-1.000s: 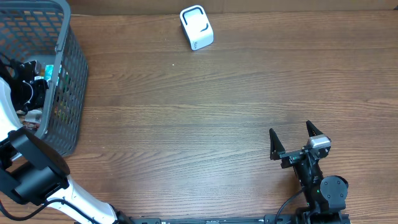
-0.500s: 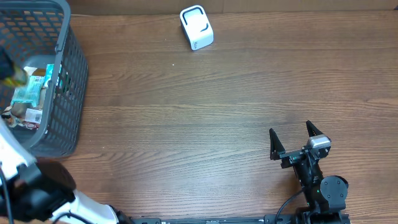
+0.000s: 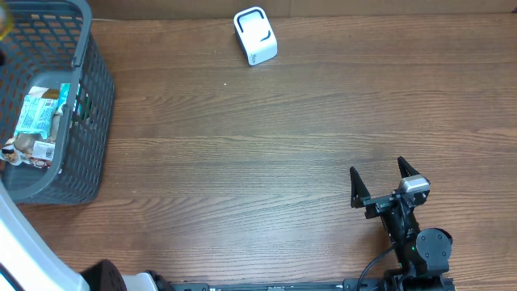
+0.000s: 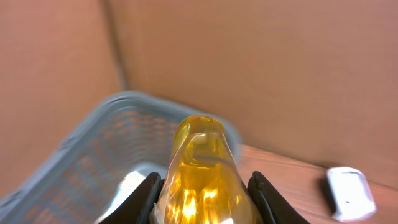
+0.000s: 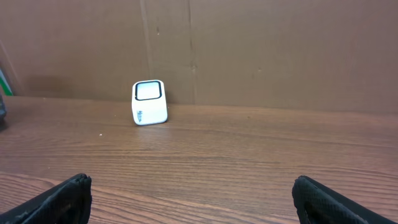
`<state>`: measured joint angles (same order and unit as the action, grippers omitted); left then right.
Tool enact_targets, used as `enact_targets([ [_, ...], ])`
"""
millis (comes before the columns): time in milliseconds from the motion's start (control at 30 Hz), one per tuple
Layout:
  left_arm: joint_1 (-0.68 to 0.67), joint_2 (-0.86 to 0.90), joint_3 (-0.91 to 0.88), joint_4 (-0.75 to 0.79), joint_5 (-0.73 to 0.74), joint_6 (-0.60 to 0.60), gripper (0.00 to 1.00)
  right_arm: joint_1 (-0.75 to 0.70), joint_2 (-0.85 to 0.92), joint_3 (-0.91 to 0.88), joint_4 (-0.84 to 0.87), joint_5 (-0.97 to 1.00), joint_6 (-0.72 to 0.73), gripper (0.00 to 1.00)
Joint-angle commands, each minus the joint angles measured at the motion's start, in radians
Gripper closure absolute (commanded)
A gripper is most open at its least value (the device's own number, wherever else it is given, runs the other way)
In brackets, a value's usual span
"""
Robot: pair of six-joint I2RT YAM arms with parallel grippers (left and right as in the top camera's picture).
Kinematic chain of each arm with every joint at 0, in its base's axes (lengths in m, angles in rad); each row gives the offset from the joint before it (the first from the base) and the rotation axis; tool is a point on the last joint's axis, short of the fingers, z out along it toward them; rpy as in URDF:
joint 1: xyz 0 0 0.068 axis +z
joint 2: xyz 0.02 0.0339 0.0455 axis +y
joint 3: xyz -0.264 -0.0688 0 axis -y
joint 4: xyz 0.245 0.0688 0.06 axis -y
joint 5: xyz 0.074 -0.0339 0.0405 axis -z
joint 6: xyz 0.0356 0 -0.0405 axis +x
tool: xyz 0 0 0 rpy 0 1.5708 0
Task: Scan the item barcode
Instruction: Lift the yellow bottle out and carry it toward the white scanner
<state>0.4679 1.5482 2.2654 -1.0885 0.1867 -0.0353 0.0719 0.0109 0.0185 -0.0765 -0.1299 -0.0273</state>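
In the left wrist view my left gripper [image 4: 202, 190] is shut on a clear yellow, rounded bottle-like item [image 4: 200, 149], held up above the grey mesh basket [image 4: 93, 149]. No barcode shows on it. The white scanner box [image 3: 255, 35] stands at the table's far edge, also seen low right in the left wrist view as the scanner [image 4: 349, 193] and ahead in the right wrist view as the scanner [image 5: 150, 102]. My right gripper [image 3: 382, 184] rests near the front right, open and with nothing between its fingers.
The grey basket [image 3: 89, 97] at the far left holds several packaged goods [image 3: 36, 121]. A white part of the left arm [image 3: 20, 242] crosses the lower left corner. A brown cardboard wall [image 5: 280, 50] backs the table.
The left gripper has risen out of the basket with the yellow item and left the overhead view at its left edge. The right arm has not moved.
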Motion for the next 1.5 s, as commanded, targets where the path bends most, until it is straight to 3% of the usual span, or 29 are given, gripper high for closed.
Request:
enact_targets([
  [0,-0.114,-0.042,0.026,-0.018,0.043,-0.041,0.87,-0.006,-0.008,-0.011,0.003,0.005,-0.007,0.00],
  [100,-0.215,-0.039,0.026,-0.088,0.039,-0.063,0.87,-0.006,-0.008,-0.011,0.003,0.005,-0.007,0.00],
  [233,-0.339,-0.017,0.026,-0.206,0.039,-0.134,0.96,-0.006,-0.008,-0.011,0.003,0.005,-0.007,0.00],
  [367,-0.447,0.012,0.026,-0.307,0.040,-0.237,0.95,-0.006,-0.008,-0.011,0.003,0.005,-0.007,0.00],
  [500,-0.549,0.050,0.026,-0.375,0.095,-0.241,0.93,-0.006,-0.008,-0.011,0.003,0.005,-0.007,0.00],
  [567,-0.604,0.079,0.026,-0.404,0.125,-0.241,0.84,-0.006,-0.008,-0.011,0.003,0.005,-0.007,0.00],
  [900,-0.742,0.212,0.025,-0.482,0.071,-0.288,0.90,-0.006,-0.008,-0.011,0.003,0.005,-0.007,0.00],
  [1067,-0.882,0.306,0.025,-0.469,-0.090,-0.385,0.88,-0.006,-0.008,-0.011,0.003,0.005,-0.007,0.00],
  [1467,-1.111,0.529,0.025,-0.297,-0.180,-0.468,0.86,-0.006,-0.008,-0.011,0.003,0.005,-0.007,0.00],
])
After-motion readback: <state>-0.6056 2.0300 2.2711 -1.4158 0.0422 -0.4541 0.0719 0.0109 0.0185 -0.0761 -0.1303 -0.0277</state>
